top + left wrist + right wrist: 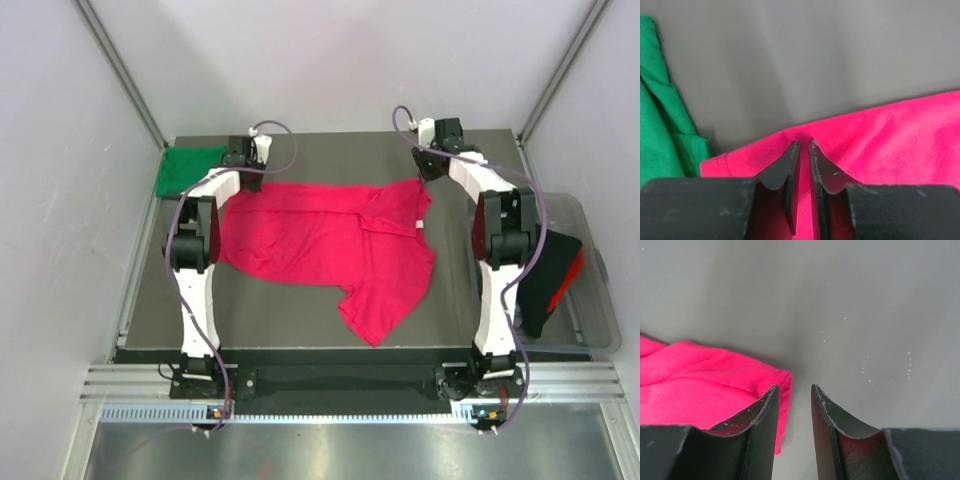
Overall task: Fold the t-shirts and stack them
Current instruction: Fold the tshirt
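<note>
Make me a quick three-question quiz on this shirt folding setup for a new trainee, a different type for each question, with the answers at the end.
1. True or false: the green t-shirt is spread out flat in the middle of the table.
2. Where is the left gripper? A: at the far left edge of the pink t-shirt. B: at the table's near edge. C: over the green t-shirt.
3. Short answer: which t-shirt shows in both wrist views?

Key: 1 false, it lies folded at the far left corner. 2 A. 3 the pink t-shirt.
</note>
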You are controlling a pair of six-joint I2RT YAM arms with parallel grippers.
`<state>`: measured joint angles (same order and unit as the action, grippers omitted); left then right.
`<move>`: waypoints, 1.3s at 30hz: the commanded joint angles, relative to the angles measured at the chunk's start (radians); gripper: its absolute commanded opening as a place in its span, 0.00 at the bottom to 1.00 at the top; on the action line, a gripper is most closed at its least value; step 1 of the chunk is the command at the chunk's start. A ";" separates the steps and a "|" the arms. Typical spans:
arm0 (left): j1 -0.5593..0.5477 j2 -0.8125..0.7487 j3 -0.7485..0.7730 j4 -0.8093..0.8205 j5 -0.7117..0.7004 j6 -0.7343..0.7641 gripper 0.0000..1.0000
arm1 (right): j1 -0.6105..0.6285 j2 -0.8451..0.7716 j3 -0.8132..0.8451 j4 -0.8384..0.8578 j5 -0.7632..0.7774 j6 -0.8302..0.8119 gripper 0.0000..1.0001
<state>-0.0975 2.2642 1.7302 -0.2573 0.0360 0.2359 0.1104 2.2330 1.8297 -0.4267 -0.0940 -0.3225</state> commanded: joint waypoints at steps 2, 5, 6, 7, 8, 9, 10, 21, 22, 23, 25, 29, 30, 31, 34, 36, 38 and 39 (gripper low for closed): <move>0.005 0.006 0.012 -0.020 -0.001 -0.012 0.17 | -0.011 0.023 0.068 -0.023 -0.050 0.030 0.32; 0.005 -0.002 0.000 -0.017 0.002 -0.012 0.17 | -0.011 0.069 0.109 -0.087 -0.062 0.025 0.32; 0.005 -0.002 -0.001 -0.016 0.002 -0.012 0.17 | -0.012 0.083 0.124 -0.104 -0.064 0.026 0.32; 0.005 -0.003 -0.004 -0.014 0.002 -0.014 0.17 | -0.012 0.097 0.153 -0.118 -0.065 0.026 0.32; 0.005 -0.003 -0.009 -0.013 0.004 -0.015 0.17 | -0.011 0.117 0.163 -0.132 -0.067 0.026 0.32; 0.005 -0.006 -0.011 -0.011 0.005 -0.017 0.17 | -0.012 0.126 0.169 -0.145 -0.069 0.025 0.32; 0.005 -0.005 -0.014 -0.010 0.005 -0.017 0.17 | -0.012 0.132 0.180 -0.150 -0.069 0.028 0.32; 0.005 -0.003 -0.020 -0.005 -0.010 -0.017 0.15 | -0.024 0.174 0.224 -0.181 -0.063 0.034 0.00; 0.005 0.001 -0.018 -0.005 -0.013 -0.017 0.15 | -0.028 0.163 0.201 -0.167 -0.053 0.033 0.00; 0.005 0.004 -0.017 -0.007 -0.024 -0.015 0.14 | -0.029 0.143 0.188 -0.134 -0.023 0.036 0.00; 0.005 0.005 -0.018 -0.005 -0.027 -0.021 0.09 | -0.037 0.123 0.148 -0.097 0.023 0.036 0.00; 0.005 -0.002 -0.031 0.010 -0.062 -0.029 0.05 | -0.054 0.096 0.131 -0.058 0.063 0.048 0.00; 0.005 -0.003 -0.034 0.013 -0.068 -0.030 0.05 | -0.057 0.093 0.125 -0.057 0.068 0.051 0.00; 0.005 -0.005 -0.037 0.016 -0.071 -0.033 0.04 | -0.060 0.085 0.120 -0.052 0.069 0.059 0.00; 0.005 -0.009 -0.038 0.024 -0.082 -0.037 0.04 | -0.066 0.073 0.102 -0.038 0.083 0.060 0.00; 0.007 -0.012 -0.038 0.032 -0.100 -0.046 0.04 | -0.067 0.053 0.085 -0.020 0.088 0.063 0.00; 0.007 -0.014 -0.034 0.044 -0.108 -0.044 0.04 | -0.067 0.048 0.079 -0.014 0.114 0.063 0.00; 0.007 -0.009 -0.018 0.044 -0.114 -0.043 0.04 | -0.066 0.050 0.086 -0.012 0.120 0.063 0.00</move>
<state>-0.0998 2.2658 1.7145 -0.2222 -0.0223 0.2031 0.0704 2.3451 1.9209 -0.4675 -0.0624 -0.2642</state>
